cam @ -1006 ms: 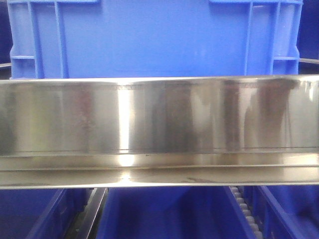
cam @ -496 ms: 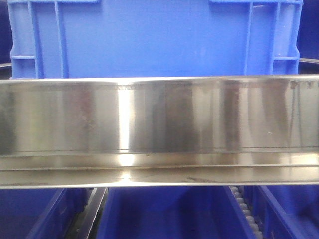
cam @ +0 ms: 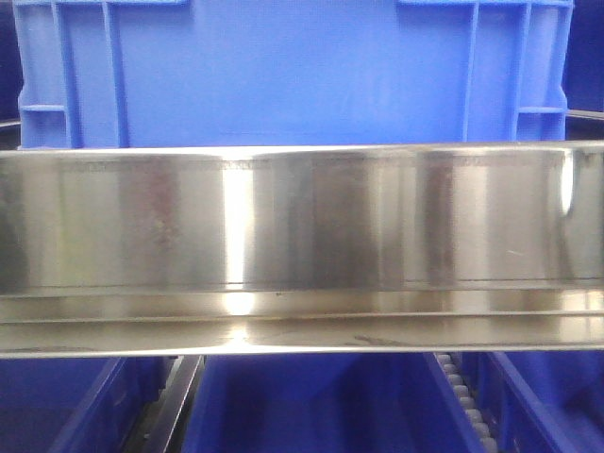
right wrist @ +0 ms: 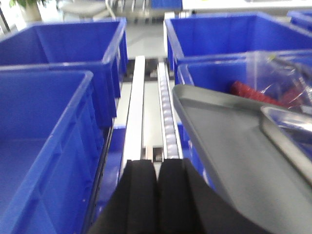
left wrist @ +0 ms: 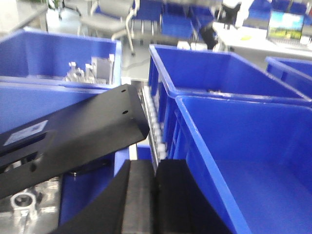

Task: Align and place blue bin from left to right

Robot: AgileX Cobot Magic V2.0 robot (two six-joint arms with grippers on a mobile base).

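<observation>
The blue bin [cam: 293, 75] filled the front view from 10 to 2 o'clock. It stood upright with its flat panel facing me and ribs near both corners. Its lower part was hidden behind a wide steel beam [cam: 302, 236] that crossed the whole view from 9 to 3. Below the beam, at 6 o'clock, a lower crate [cam: 311, 406] showed, with a roller track [cam: 462, 396] just beside it at 5.

From my left wrist, a near crate [left wrist: 243, 161] lay open from 3 to 5 o'clock, and a far crate [left wrist: 214, 73] stood right behind it at 1. A parts crate [left wrist: 48, 48] at 10 o'clock held bits of metal. I could not tell whether any of these was the bin seen from the front. A black panel [left wrist: 73, 141] slanted across 8 to 9 o'clock. My left pincer [left wrist: 155, 168] sat at 6 o'clock, its pads pressed together with nothing between them.

From my right wrist, a smooth-walled crate [right wrist: 44, 146] took up 7 to 9 o'clock and a grey tray [right wrist: 229, 146] took up 3 to 5. A line of rollers [right wrist: 168, 112] ran up the middle toward 12. At 2 o'clock something red [right wrist: 248, 92] lay in a crate under clear plastic. My right pincer [right wrist: 157, 168], at 6 o'clock, was also closed pad to pad and held nothing.
</observation>
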